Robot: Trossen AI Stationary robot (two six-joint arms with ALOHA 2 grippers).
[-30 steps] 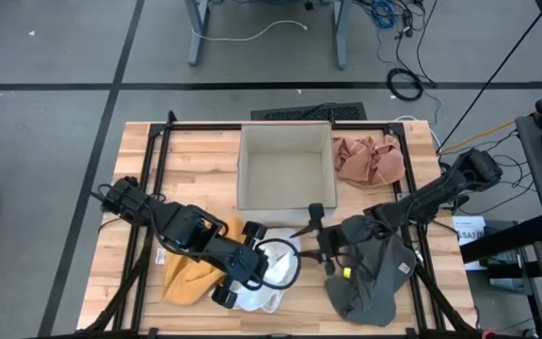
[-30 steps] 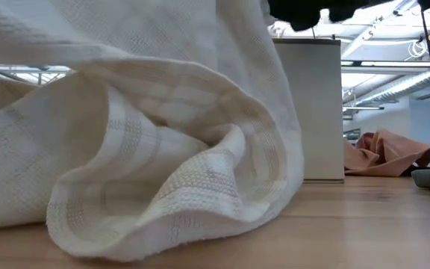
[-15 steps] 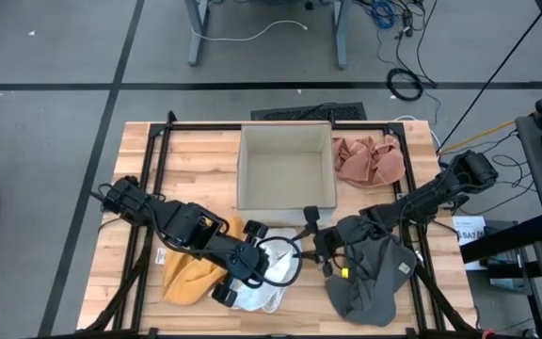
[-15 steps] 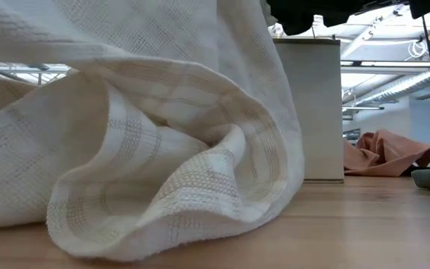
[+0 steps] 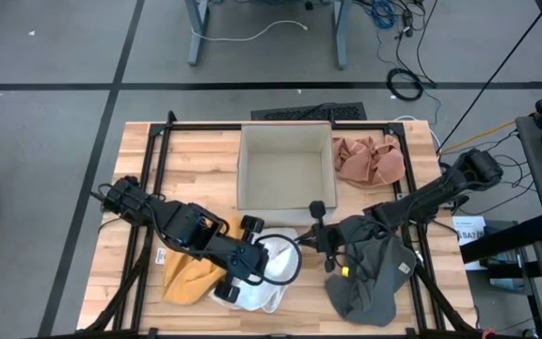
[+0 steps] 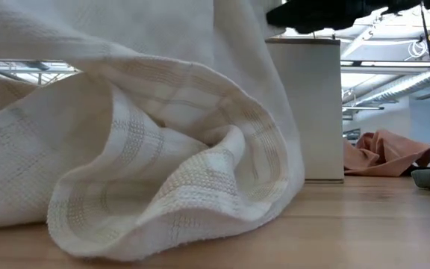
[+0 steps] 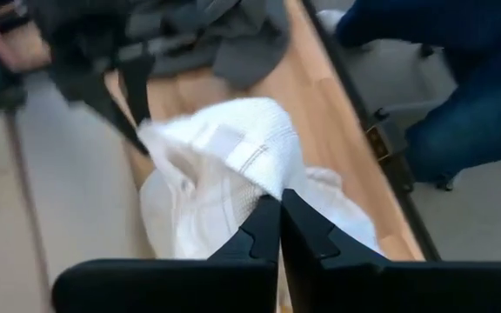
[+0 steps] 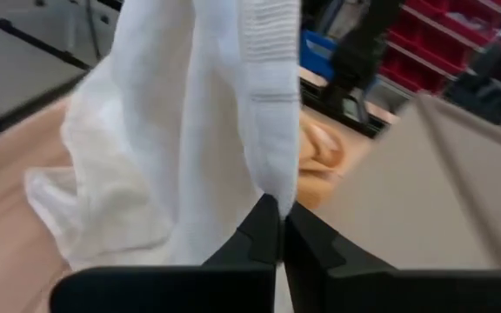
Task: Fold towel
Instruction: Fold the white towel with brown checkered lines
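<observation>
Towel (image 5: 262, 273), white, bunched at the table's (image 5: 205, 160) front middle, just in front of the box (image 5: 285, 168). Left gripper (image 7: 280, 228) and right gripper (image 8: 280, 228) each pinched shut on an edge. Looks like the grab-and-lift step; next needs pulling apart to spread it flat.

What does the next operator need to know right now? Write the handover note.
Right gripper: shut on the white towel, pinching an edge.
Left gripper: shut on the white towel, gripping the bunched cloth.
White towel: crumpled at the table's front centre, partly lifted between both arms.
Nearby: yellow cloth to its left, grey cloth to its right, pink cloth beside the box.
Done: both grips taken.
Left: spread it flat, then fold; no fold is made yet.
</observation>
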